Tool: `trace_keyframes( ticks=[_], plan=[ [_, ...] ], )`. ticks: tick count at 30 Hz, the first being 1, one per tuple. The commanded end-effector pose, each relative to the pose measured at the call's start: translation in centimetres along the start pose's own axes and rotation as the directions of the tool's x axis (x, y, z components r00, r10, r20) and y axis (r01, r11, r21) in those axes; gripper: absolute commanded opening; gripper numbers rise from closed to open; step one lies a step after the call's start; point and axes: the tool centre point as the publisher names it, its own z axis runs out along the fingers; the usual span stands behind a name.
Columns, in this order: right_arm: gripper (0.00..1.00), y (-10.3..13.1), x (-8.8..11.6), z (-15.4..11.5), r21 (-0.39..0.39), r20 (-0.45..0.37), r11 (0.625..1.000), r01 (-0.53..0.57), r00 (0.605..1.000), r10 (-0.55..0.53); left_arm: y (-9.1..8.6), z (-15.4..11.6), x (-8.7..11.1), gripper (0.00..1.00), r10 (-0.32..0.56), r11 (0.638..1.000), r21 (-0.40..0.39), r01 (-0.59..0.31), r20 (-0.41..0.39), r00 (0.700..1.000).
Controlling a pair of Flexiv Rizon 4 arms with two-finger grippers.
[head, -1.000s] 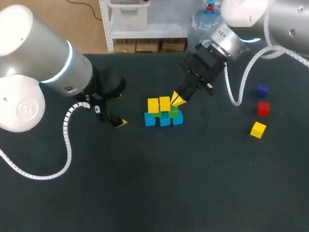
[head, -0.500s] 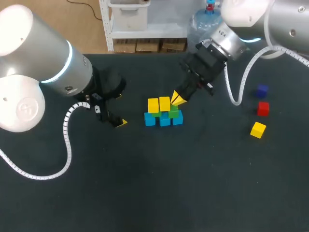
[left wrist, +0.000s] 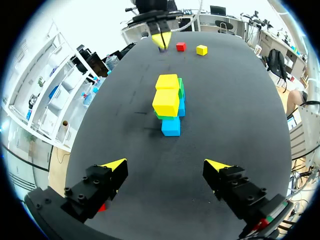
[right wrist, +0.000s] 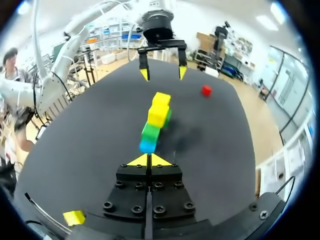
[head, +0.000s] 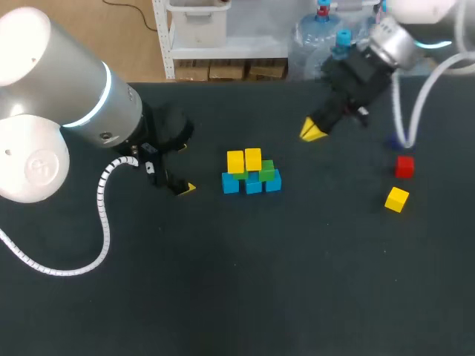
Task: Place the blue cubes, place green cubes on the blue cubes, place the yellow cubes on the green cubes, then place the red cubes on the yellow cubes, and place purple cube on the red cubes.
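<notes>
A stack stands mid-table: a row of blue cubes (head: 252, 184), green cubes (head: 267, 170) on them, and two yellow cubes (head: 244, 159) on top at the left end. In the left wrist view the stack (left wrist: 169, 102) lies ahead of my left gripper (left wrist: 167, 167), which is open and empty. My right gripper (head: 312, 132) hangs shut and empty, off to the stack's right and farther back. In the right wrist view the stack (right wrist: 152, 125) lies ahead of that gripper (right wrist: 149, 160). A loose red cube (head: 404, 166) and a yellow cube (head: 397, 199) sit at the right.
A dark purple-blue cube (head: 391, 141) is mostly hidden behind the right arm's cable. Another small red cube (right wrist: 206, 90) lies near my left gripper (right wrist: 161, 72), hidden under the left arm in the head view.
My right gripper has pulled away from the stack's right end, rising toward the back right, still shut. The left arm and the cubes have not moved.
</notes>
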Motion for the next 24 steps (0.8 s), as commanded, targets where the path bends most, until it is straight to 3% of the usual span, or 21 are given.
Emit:
trace_keyframes(
  ticks=[1, 7, 10, 11, 12, 13, 17, 24],
  plan=[
    [0.0, 5.1, 0.6, -2.1, 0.179, -0.031, 0.983, -0.042, 0.998, 0.048, 0.1, 0.0, 0.1, 1.0, 0.003, 1.0, 0.004, -0.003, 0.005, 1.0],
    [0.0, 7.5, 2.5, -2.7, 0.183, -0.06, 0.974, -0.137, 0.987, 0.15, 0.1, 0.0, 0.1, 1.0, 0.003, 1.0, 0.004, -0.003, 0.005, 1.0],
    [0.17, 8.4, 3.6, -3.1, 0.189, -0.069, 0.965, -0.182, 0.978, 0.198, 0.1, 0.0, 0.1, 1.0, 0.003, 1.0, 0.004, -0.003, 0.005, 1.0],
    [0.27, 8.5, 3.8, -3.2, 0.193, -0.071, 0.961, -0.196, 0.975, 0.213, 0.1, 0.0, 0.1, 1.0, 0.003, 1.0, 0.004, -0.003, 0.005, 1.0],
    [0.69, 8.9, 3.9, -3.5, 0.203, -0.075, 0.955, -0.216, 0.969, 0.235, 0.1, 0.0, 0.1, 1.0, 0.003, 1.0, 0.004, -0.003, 0.005, 1.0],
    [1.0, 9.1, 4.0, -3.9, 0.209, -0.081, 0.951, -0.226, 0.966, 0.247, 0.1, 0.0, 0.1, 1.0, 0.003, 1.0, 0.004, -0.003, 0.005, 1.0],
    [1.0, 9.8, 4.1, -5.4, 0.229, -0.137, 0.944, -0.236, 0.953, 0.271, 0.1, 0.0, 0.1, 1.0, 0.003, 1.0, 0.004, -0.003, 0.005, 1.0],
    [1.0, 9.4, 2.3, -6.5, 0.22, -0.263, 0.947, -0.232, 0.921, 0.287, 0.1, 0.0, 0.1, 1.0, 0.003, 1.0, 0.004, -0.003, 0.005, 1.0]
  ],
)
